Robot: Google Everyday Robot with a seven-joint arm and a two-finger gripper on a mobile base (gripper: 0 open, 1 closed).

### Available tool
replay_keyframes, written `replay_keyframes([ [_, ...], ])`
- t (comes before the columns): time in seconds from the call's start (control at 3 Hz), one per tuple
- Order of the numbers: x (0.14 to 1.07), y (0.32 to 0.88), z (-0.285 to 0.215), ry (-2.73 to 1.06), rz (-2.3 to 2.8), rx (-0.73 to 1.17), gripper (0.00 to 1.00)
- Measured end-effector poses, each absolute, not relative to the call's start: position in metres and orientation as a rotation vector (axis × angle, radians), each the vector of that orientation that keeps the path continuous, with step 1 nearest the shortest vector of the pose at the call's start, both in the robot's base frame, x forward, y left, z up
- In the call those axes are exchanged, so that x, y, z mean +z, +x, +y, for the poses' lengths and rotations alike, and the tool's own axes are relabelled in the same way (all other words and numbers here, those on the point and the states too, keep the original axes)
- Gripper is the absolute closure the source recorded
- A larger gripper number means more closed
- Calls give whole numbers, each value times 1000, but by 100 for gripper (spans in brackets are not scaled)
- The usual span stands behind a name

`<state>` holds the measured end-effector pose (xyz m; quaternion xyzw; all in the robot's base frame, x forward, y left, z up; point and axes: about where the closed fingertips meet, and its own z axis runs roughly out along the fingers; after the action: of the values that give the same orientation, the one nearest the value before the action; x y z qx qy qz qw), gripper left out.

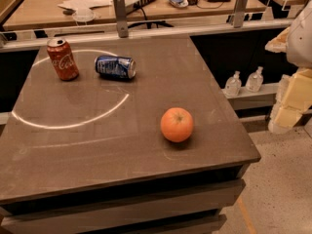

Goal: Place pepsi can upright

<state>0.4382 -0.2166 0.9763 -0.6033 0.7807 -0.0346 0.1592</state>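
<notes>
Task judged not begun: pepsi can (115, 66) seen lying on side on table (97, 150), just right of red can (63, 59), not touching. Grasping, uprighting and release all left.

Gripper (292, 99) seen far right of red can, beyond table edge; it is open.

Pepsi can: glossy dark blue aluminium cylinder, silver ends. Orange (176, 124): round, matte. Tabletop: smooth, flat, brown.

The robot's cream-and-white tool (290, 101) is hanging beyond the right side of the dark grey flat counter (122, 145), partly running off the right edge. The counter's near left corner is being cut off. Cluttered items (85, 3) on the far wooden desk (44, 11) are blurring together.
</notes>
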Motion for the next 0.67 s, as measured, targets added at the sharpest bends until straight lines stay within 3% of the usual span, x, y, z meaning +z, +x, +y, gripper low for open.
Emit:
replay_keyframes([
  [0.67, 987, 454, -197, -1675, 2266, -117, 0],
])
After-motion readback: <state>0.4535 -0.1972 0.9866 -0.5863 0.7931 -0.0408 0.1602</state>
